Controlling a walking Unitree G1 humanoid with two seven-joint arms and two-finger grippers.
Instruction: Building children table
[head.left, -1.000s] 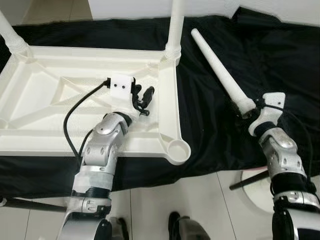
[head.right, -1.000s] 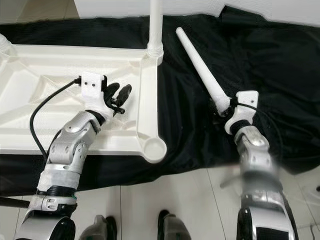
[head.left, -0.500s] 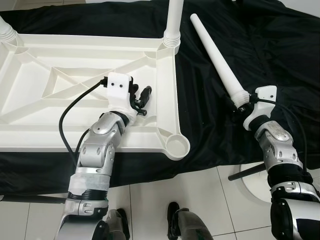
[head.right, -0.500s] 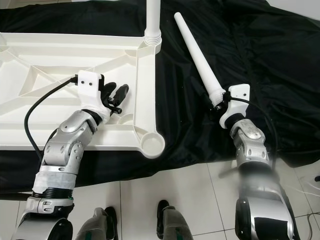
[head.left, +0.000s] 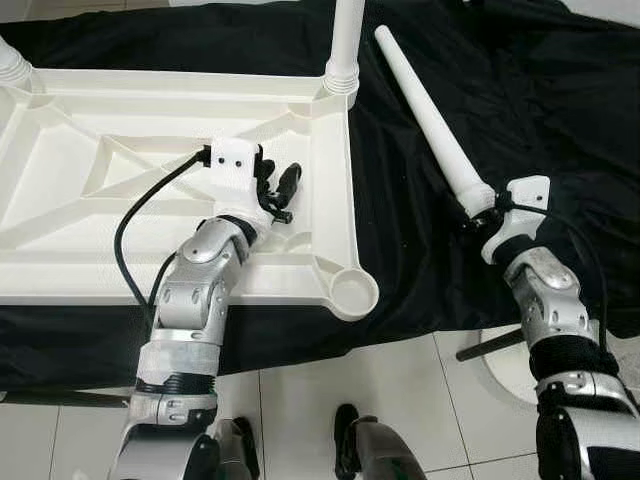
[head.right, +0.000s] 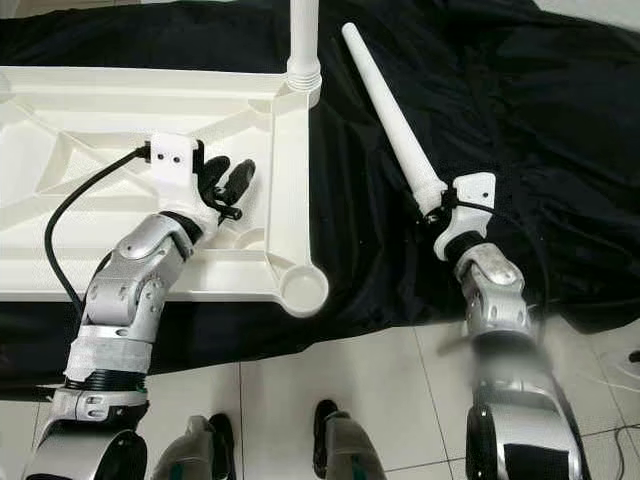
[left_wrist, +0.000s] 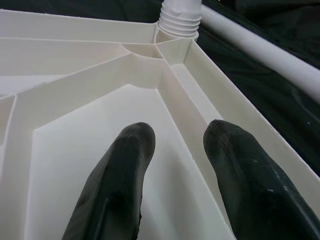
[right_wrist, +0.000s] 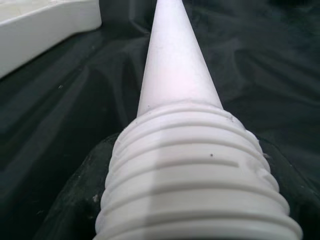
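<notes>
While right claw (head.left: 480, 213) still grips loose leg (head.left: 428, 113), leg's slant stays about the same.

Black cloth over a tiled floor

A wrinkled black cloth (head.left: 520, 110) is spread wide across the scene; pale floor tiles (head.left: 300, 420) show along its near edge, with grey grout lines.

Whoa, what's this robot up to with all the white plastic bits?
It is putting together a small white table. The tabletop lies upside down on a black cloth, with a leg already standing in its far corner. The near corner socket is empty. The right hand grips the ribbed end of a loose leg lying on the cloth. The left hand rests open over the tabletop's underside, holding nothing.
</notes>
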